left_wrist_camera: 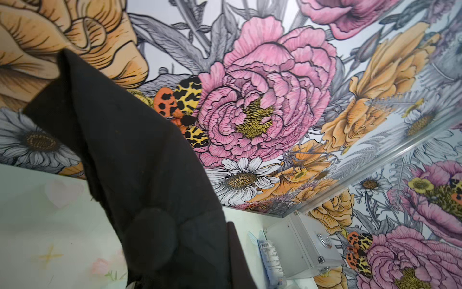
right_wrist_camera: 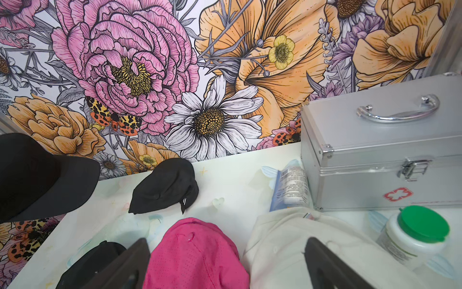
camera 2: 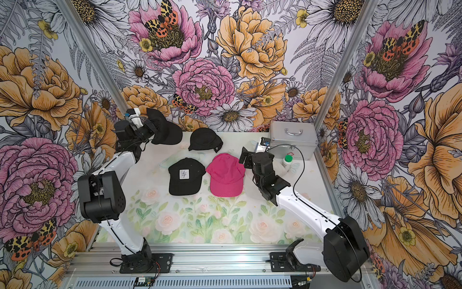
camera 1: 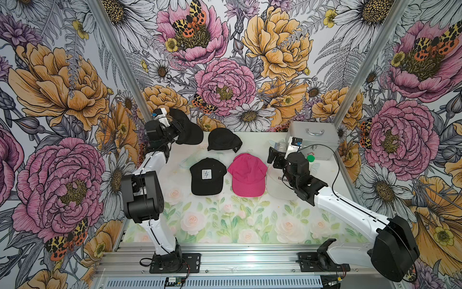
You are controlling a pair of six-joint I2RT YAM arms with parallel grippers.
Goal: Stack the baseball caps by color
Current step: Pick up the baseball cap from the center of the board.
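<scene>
My left gripper (camera 1: 175,126) is shut on a black baseball cap (camera 1: 187,128) and holds it off the table at the far left; this cap (left_wrist_camera: 140,175) covers part of the left wrist view and hides the jaws. A second black cap (camera 1: 223,139) lies at the back. In a row nearer the front lie a black cap with a white patch (camera 1: 206,176), a hot pink cap (camera 1: 247,174) and a cream-white cap lettered "COLO…" (camera 1: 277,185), partly under my right arm. My right gripper (right_wrist_camera: 228,262) hovers open above the pink cap (right_wrist_camera: 195,255) and the cream cap (right_wrist_camera: 287,245), holding nothing.
A silver metal case (camera 1: 313,140) with a handle stands at the back right. A white bottle with a green lid (camera 1: 310,159) and a lying white and blue tube (right_wrist_camera: 290,187) sit beside it. Flowered walls and metal posts close in on three sides.
</scene>
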